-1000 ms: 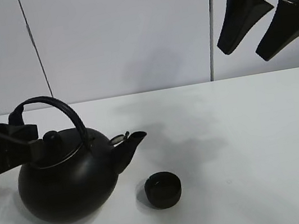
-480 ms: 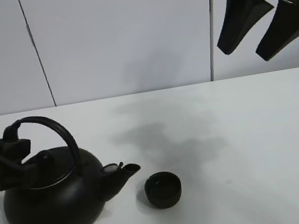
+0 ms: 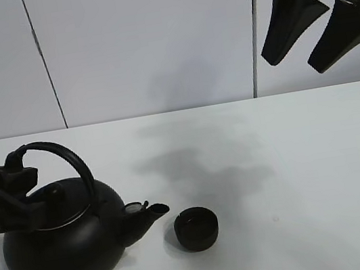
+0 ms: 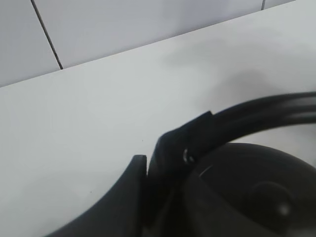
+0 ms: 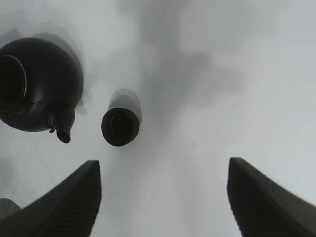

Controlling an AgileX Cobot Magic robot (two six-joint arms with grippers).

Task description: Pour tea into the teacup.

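Lab test bench: bare white table (image 3: 293, 158), plain panelled wall (image 3: 152, 43).

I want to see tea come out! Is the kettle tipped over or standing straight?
Standing straight: the kettle sits upright on the table, not pouring.

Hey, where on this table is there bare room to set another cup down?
The whole stretch of white table right of the teacup is bare, out to the right edge, and so is the strip behind it up to the wall. It is crowded at front left: the kettle, held by the left gripper, has its spout almost at the teacup.
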